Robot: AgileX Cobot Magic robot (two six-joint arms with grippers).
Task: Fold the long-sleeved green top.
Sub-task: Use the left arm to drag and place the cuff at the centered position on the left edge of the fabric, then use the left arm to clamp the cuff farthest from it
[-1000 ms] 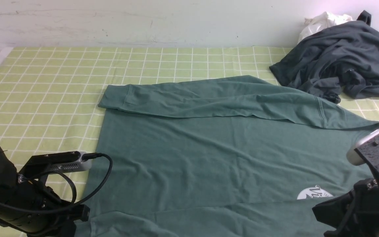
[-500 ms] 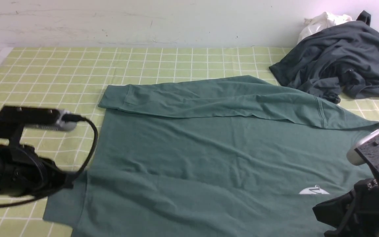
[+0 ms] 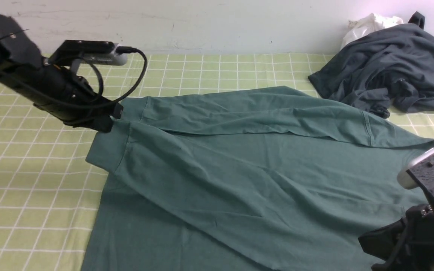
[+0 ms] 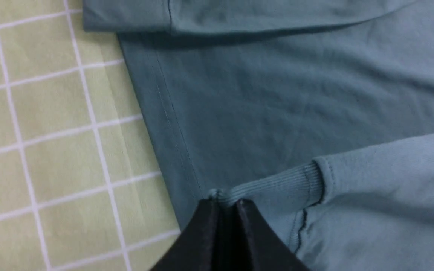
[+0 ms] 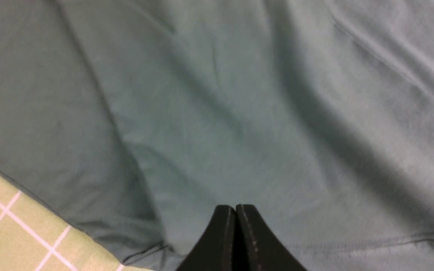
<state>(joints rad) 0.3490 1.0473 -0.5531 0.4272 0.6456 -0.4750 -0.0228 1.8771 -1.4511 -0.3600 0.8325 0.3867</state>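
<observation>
near: our right tool (image 5: 235,207) shut, gripping nothing, over the green long-sleeved top (image 3: 239,180) spread on the checked worktop (image 3: 32,180) | mid: our left tool (image 4: 225,201) clamps the near sleeve's ribbed cuff (image 4: 273,184), sleeve slanting across the body | far: other sleeve (image 3: 239,109) lies folded in | left, we judge: lay this sleeve, fold body

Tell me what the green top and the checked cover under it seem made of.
The green top: matte knit, probably cotton jersey; soft creases, ribbed cuff. The checked cover: thin matte sheet, likely cloth, printed white grid; weave too fine to tell.
</observation>
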